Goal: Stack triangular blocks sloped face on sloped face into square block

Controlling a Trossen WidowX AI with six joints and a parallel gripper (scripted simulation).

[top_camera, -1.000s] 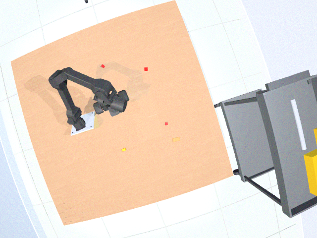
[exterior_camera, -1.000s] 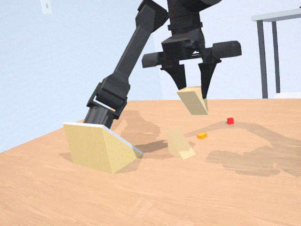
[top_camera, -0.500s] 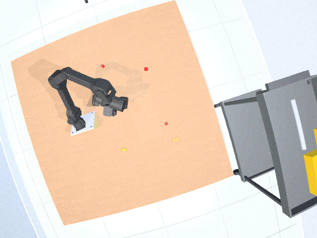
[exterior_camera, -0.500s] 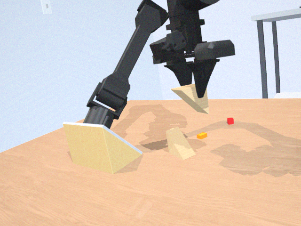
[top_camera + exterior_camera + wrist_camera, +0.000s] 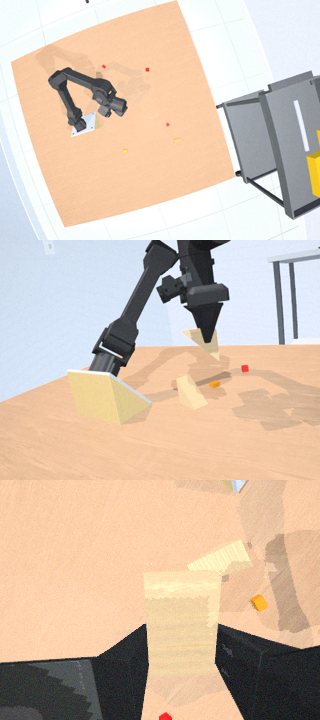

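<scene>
My gripper (image 5: 207, 341) (image 5: 176, 628) is shut on one pale wooden triangular block (image 5: 214, 349) (image 5: 182, 587), held in the air. In the exterior view its flat face is up and its sloped face is down, falling to the right. The other triangular block (image 5: 193, 395) (image 5: 222, 557) rests on the table, its slope falling toward the lower right in the exterior view. In the wrist view it lies beyond the held block, to the upper right, turned at an angle to it. There is a gap between the blocks. Both blocks are hidden in the top view.
The arm's wedge-shaped base (image 5: 89, 120) (image 5: 95, 395) stands near the resting block. A small orange block (image 5: 214, 384) (image 5: 259, 603) lies close to that block. A red cube (image 5: 245, 368) is farther back. The top view also shows a yellow block (image 5: 125, 150) and a light orange block (image 5: 177, 140).
</scene>
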